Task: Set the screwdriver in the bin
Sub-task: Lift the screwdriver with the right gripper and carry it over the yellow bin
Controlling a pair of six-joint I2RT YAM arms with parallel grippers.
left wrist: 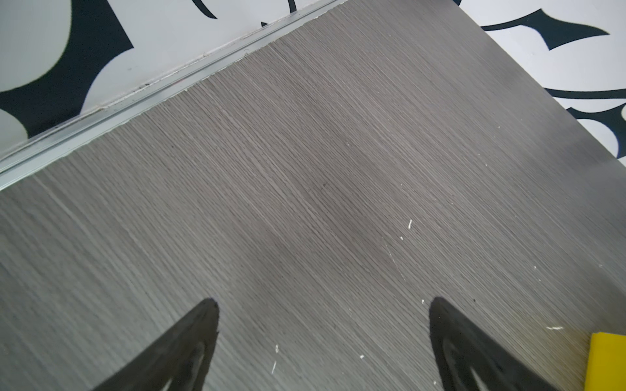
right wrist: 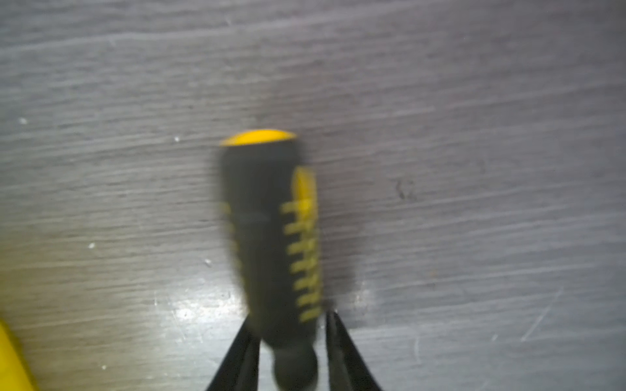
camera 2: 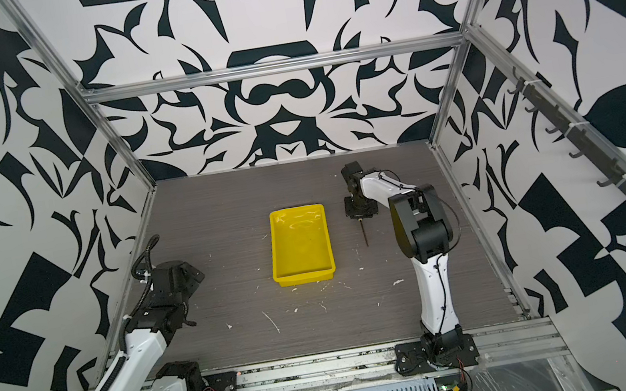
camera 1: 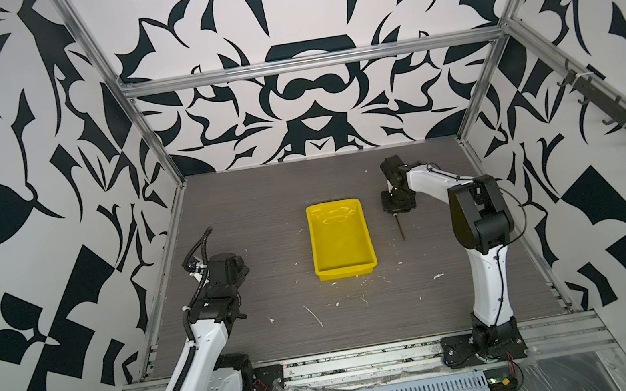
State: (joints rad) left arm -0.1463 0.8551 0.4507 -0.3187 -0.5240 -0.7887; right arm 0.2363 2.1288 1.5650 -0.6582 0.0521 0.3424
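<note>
The screwdriver (right wrist: 267, 237) lies on the grey table right of the bin (camera 1: 341, 242), black handle with yellow ribs and cap. Only its thin shaft (camera 1: 399, 227) shows in both top views, pointing toward the front from under my right gripper (camera 1: 394, 209). In the right wrist view my right gripper (right wrist: 289, 316) straddles the handle's lower end. One finger touches it, and a narrow gap remains at the other finger (right wrist: 333, 328). The handle looks blurred. My left gripper (left wrist: 324, 300) is open over bare table at the left. The yellow bin (camera 2: 300, 249) is empty.
White flecks and scratches (camera 1: 314, 316) dot the table in front of the bin. Metal frame rails (camera 1: 162, 269) border the table on the left, right and back. A corner of the bin (left wrist: 606, 362) shows beside my left gripper's finger.
</note>
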